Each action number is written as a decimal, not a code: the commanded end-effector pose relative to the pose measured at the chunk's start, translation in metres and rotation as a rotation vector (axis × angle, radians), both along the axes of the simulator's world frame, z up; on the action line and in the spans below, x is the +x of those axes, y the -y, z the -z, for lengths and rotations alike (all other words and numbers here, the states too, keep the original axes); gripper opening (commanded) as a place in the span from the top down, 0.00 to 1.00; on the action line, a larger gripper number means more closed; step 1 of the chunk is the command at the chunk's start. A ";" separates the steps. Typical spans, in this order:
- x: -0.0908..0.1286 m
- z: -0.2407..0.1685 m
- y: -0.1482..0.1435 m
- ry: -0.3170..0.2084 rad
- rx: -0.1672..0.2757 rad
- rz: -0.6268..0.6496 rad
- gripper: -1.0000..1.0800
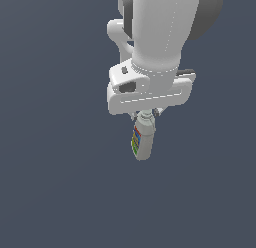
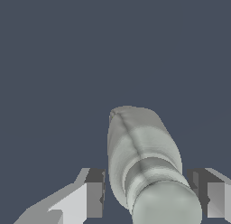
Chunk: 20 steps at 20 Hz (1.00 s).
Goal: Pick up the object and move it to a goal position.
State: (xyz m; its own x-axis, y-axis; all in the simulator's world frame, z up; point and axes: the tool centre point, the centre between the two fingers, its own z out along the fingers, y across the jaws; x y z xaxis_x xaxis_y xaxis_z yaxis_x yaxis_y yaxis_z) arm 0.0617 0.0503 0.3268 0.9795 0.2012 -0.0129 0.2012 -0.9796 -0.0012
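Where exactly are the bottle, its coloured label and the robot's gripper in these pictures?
bottle (image 1: 144, 142), exterior view, on its pale body.
label (image 1: 135, 140), exterior view, on the coloured stripes along the bottle's side.
gripper (image 2: 149, 196), wrist view, midway between the two fingertips, over the bottle's cap end.

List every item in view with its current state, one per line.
bottle: cap on, hanging cap-up just below the gripper, cap end between the fingers.
gripper: pointing down; exterior view shows the bottle hanging in the air from it, so it is held.

No legible text on bottle label (image 1: 135, 140)
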 end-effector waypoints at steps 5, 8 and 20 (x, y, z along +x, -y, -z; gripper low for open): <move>-0.008 -0.071 -0.027 0.014 0.001 0.000 1.00; -0.012 -0.099 -0.039 0.013 0.001 0.000 1.00; -0.019 -0.173 -0.070 0.013 0.001 0.001 1.00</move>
State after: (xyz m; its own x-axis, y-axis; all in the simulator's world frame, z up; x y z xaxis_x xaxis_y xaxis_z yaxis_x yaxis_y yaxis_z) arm 0.0433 0.1185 0.4869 0.9794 0.2014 -0.0118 0.2014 -0.9795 -0.0003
